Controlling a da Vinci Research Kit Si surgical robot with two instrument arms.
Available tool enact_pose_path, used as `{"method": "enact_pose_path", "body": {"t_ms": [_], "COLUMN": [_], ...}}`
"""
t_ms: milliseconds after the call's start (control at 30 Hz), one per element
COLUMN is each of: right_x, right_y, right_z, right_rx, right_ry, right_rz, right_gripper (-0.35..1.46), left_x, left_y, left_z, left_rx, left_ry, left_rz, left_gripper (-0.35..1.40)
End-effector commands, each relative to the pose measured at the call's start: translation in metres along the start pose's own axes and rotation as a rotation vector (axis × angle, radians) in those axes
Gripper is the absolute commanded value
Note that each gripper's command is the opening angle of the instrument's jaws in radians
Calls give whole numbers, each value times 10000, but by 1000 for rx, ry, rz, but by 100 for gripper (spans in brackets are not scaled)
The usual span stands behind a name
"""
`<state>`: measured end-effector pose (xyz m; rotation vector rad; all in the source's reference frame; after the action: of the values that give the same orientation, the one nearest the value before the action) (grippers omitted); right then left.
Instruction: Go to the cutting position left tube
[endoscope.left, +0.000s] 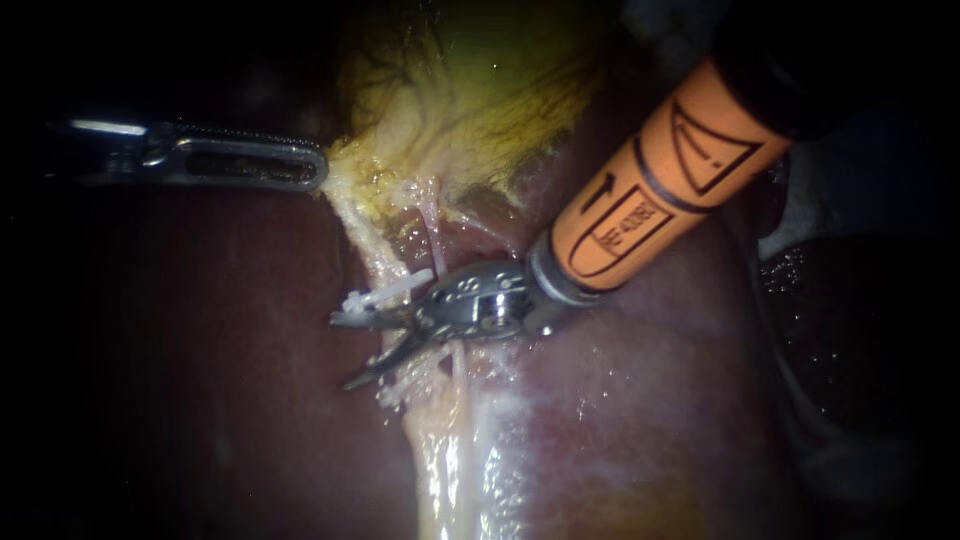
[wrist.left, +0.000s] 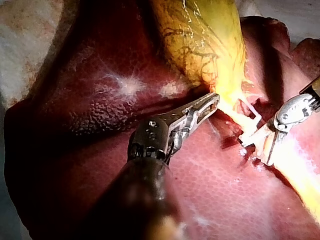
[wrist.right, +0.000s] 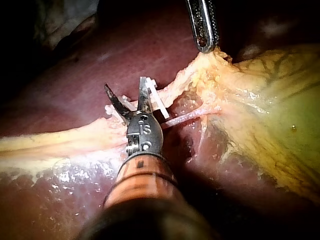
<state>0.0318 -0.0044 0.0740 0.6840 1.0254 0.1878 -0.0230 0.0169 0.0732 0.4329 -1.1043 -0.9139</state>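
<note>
The yellow-green gallbladder (endoscope.left: 470, 90) (wrist.left: 200, 35) (wrist.right: 280, 110) lies on the dark red liver (endoscope.left: 200, 380). My left instrument (endoscope.left: 318, 168) (wrist.left: 214, 100) (wrist.right: 206, 47) is shut on the gallbladder's lower edge. From there the pale left tube (endoscope.left: 358, 225) runs down, carrying a white clip (endoscope.left: 395, 290) (wrist.right: 160, 102). A thin pink right tube (endoscope.left: 432, 232) (wrist.right: 185, 118) lies beside it. My right instrument (endoscope.left: 340, 352) (wrist.right: 125, 84) (wrist.left: 260, 150), on an orange shaft, has two open blades. They straddle the left tube just below the clip, and whether they touch it is unclear.
A pale fatty band (endoscope.left: 450, 460) continues down from the tubes across the liver. White clip material (endoscope.left: 385, 397) sits under the lower blade. The orange shaft (endoscope.left: 660, 180) covers the tissue to the upper right.
</note>
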Motion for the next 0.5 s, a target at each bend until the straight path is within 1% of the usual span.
{"method": "enact_pose_path", "body": {"t_ms": [33,133,233,300,400,500], "right_x": [0,-1,-2,-5,-9,-14], "right_y": [-2,-6,-8,-9,-8,-3], "right_z": [-8,-26,-43,-52,-58,-60], "right_rx": [12,34,91,106,124,133], "right_ry": [0,-1,-10,-13,-17,-22], "right_rz": [15,45,78,95,132,165], "right_gripper": [102,101,99,97,96,92], "left_x": [0,0,0,0,0,0], "left_y": [0,0,0,0,0,0], "left_z": [0,-1,-1,-1,-1,-1], "left_rx": [1,2,2,2,2,2], "left_ry": [0,0,0,0,0,0], "left_rz": [1,1,1,1,1,1], "left_gripper": [-35,-35,-35,-35,-35,-35]}}
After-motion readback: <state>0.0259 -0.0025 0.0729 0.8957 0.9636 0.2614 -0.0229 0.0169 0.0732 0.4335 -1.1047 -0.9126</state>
